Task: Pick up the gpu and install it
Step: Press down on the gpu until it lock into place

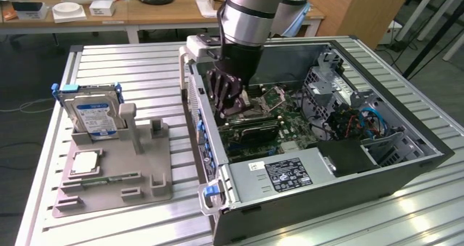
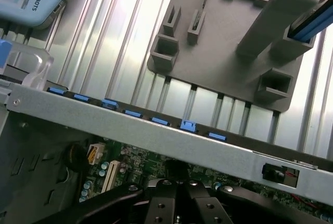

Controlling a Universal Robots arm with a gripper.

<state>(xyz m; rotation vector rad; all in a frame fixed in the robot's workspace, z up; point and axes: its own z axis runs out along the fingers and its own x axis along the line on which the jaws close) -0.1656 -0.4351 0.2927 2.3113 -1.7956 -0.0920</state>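
The gpu, a flat dark card, sits inside the open computer case on the green motherboard, near the case's wall on the exterior view's left. My gripper reaches down into the case just behind the card's far end, fingers shut together. I cannot tell whether its tips touch the card. In the wrist view the shut gripper hangs over the motherboard, beside the case wall with its blue clips.
A grey parts holder lies on the slatted table at the exterior view's left. It carries an upright hard drive, a processor chip and a green memory stick. The power supply fills the case's near end. Desks stand behind.
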